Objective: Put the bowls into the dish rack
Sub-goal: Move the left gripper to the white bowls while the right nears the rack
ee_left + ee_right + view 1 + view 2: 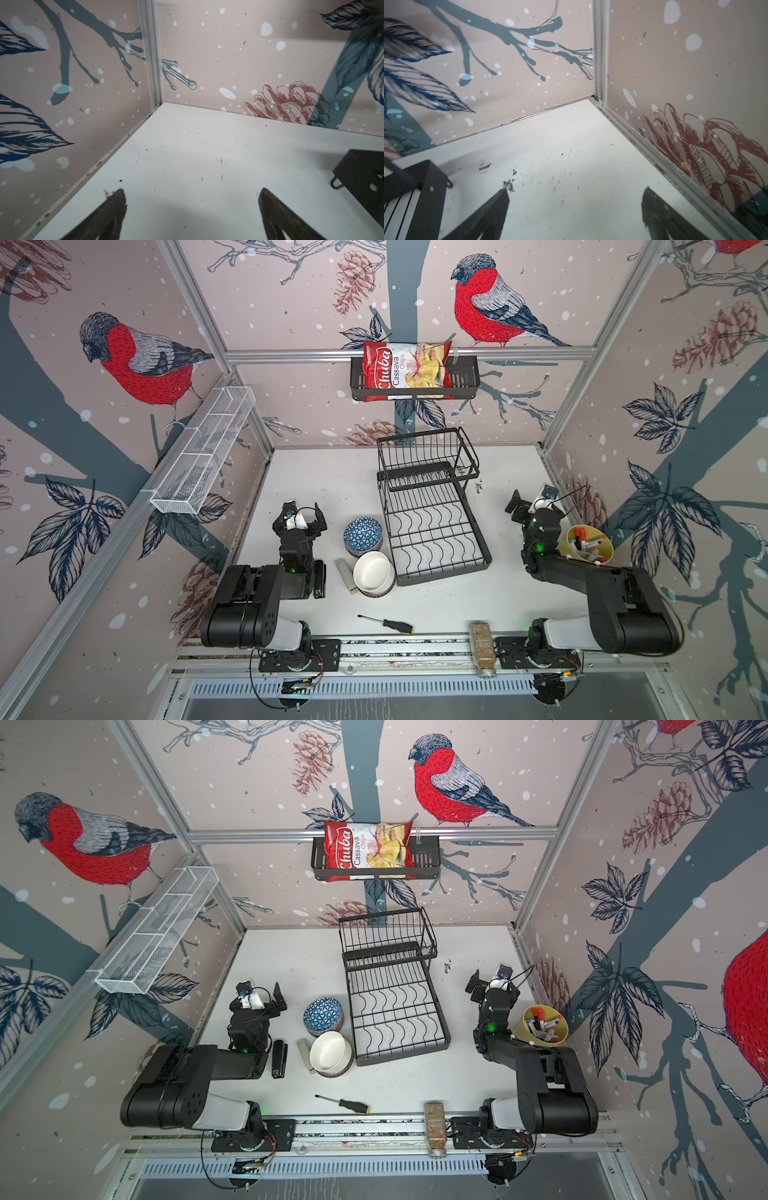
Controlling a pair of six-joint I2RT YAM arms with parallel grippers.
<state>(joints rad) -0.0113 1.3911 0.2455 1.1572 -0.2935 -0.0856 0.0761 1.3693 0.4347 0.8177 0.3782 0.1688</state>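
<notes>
Resting in two nested stacks on the tabletop [324, 472], the bowls [363, 533] are standing just beside the near-left edge of the dish rack [432, 526] in both top views. The blue-patterned stack [322, 1013] is sitting farther back. The white-topped stack [374, 572] is sitting nearer, close against it. The rack is carrying no bowls, so loading is judged not yet begun. The left pincer [302, 517] is hovering left of the stacks, jaws spread and empty. The right pincer [534, 504] is hovering right of the rack, likewise spread and empty.

In the left wrist view, the left pincer [193, 209] is showing both fingertips wide apart over bare tabletop, with a rack corner [361, 172] alongside. No bowl is showing.

In the right wrist view, the right pincer [575, 207] is showing the same wide gap, with a rack corner [425, 182] beside it.

Handling judgement: glazed ceramic is likely stiff, fairly heavy, slippery and chip-prone. Pinching the top bowl's rim, one finger inside and one outside, is looking like the soundest hold. Lifting straight up should separate it from its stack.
</notes>
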